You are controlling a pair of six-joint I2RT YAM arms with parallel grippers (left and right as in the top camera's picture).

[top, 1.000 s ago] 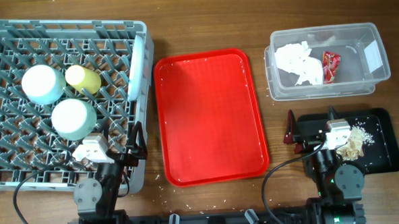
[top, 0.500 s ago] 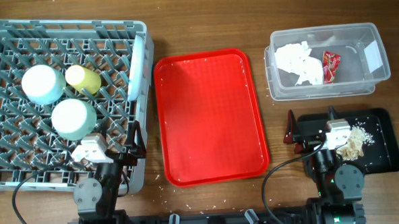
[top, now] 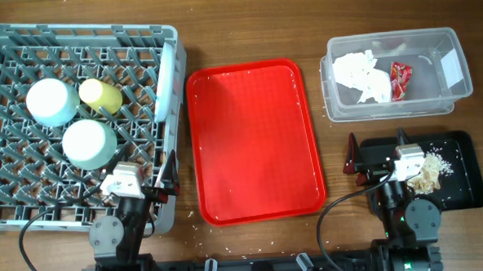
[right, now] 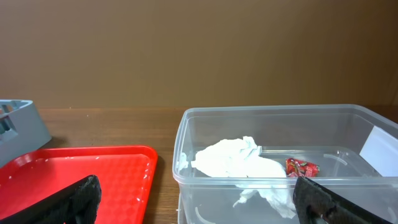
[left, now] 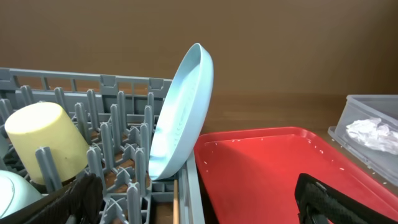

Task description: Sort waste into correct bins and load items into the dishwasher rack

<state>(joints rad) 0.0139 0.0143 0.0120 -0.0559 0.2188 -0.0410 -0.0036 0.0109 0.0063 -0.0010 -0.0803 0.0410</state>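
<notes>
Grey dishwasher rack [top: 14,170] logged holding light-blue plate [left: 180,118] on edge against right wall. Noted left pincer [left: 199,183] turned slightly from a moment ago, spread wide, empty; right pincer [right: 196,183] likewise spread, empty. Reads as release done, plate step closed.

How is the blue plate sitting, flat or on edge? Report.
On edge: the plate stands tilted among pegs in the rack.

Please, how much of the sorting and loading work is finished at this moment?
Nearly done. The napkin and snack wrapper lie in the clear tub, rice scraps in the black tray. Two bowls, yellow cup and blue plate are in the dishwasher rack. Left gripper and right gripper are open, empty. I cannot find fork or stick.
</notes>
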